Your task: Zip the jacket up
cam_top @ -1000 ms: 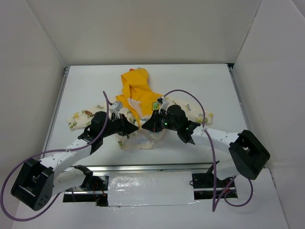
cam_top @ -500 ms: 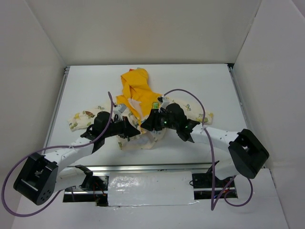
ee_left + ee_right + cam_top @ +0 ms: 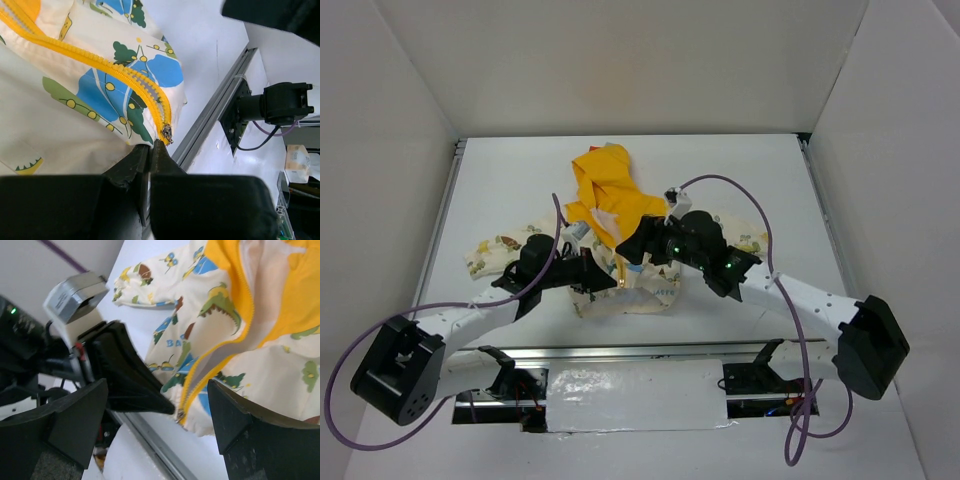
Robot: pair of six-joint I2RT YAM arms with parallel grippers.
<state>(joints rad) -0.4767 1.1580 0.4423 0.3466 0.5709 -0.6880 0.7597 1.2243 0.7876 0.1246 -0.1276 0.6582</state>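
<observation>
The cream cartoon-print jacket (image 3: 655,290) lies mid-table with its yellow hood (image 3: 605,185) toward the back and its front partly open. The yellow zipper (image 3: 115,75) runs down to the slider (image 3: 166,132) at the bottom hem, near the table's front edge. My left gripper (image 3: 150,147) is shut, pinching the hem right beside the slider; it also shows in the top view (image 3: 612,283). My right gripper (image 3: 642,250) hovers over the jacket's front, open, with nothing between its fingers (image 3: 80,415). In the right wrist view the slider (image 3: 178,415) hangs just past the left gripper's fingers (image 3: 135,385).
A metal rail (image 3: 620,352) runs along the near table edge, close under the hem. White walls enclose the table on three sides. Purple cables (image 3: 720,185) loop above both arms. An arm base mount (image 3: 280,105) sits past the rail.
My right gripper has gone from shut to wide open and lifted a little, still over the jacket. The hem has spread lower and flatter. The left gripper keeps its pinch.
</observation>
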